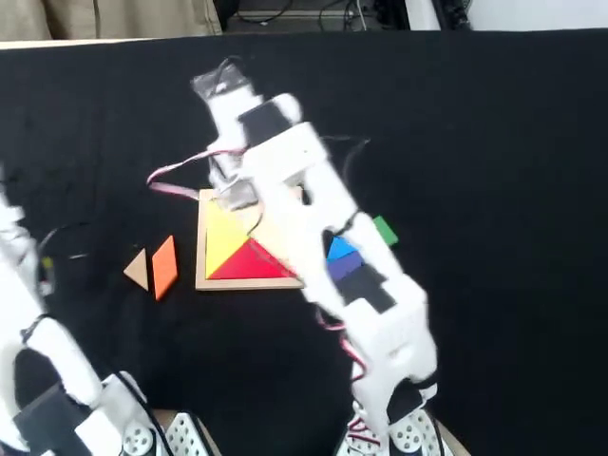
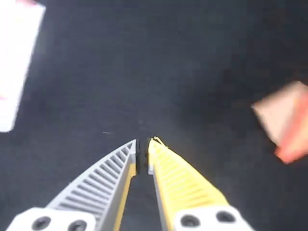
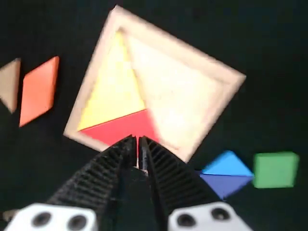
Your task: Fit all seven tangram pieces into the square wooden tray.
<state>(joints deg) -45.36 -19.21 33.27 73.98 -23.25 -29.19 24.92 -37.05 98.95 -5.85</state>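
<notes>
I am holding my right claw [image 3: 138,140] pinched shut and empty above the red triangle [image 3: 120,131], which is lying with the yellow triangle [image 3: 115,91] in the wooden tray [image 3: 231,79] near the middle of the bench [image 1: 494,142]. The orange parallelogram [image 3: 39,89] and tan triangle [image 3: 9,82] are lying outside the tray toward the left edge. The light blue triangle [image 3: 226,164], dark blue triangle [image 3: 224,183] and green square [image 3: 275,169] are lying toward the right. My left claw [image 2: 143,142] is also sitting closed and empty, over bare bench at the near left corner.

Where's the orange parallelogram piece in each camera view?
High view: the orange parallelogram lies between the tan triangle and the wooden tray.
Left wrist view: likely the blurred orange patch beside the tan triangle.
Right wrist view: the parallelogram between triangle and tray.
Shared landmark: the tan triangle.
</notes>
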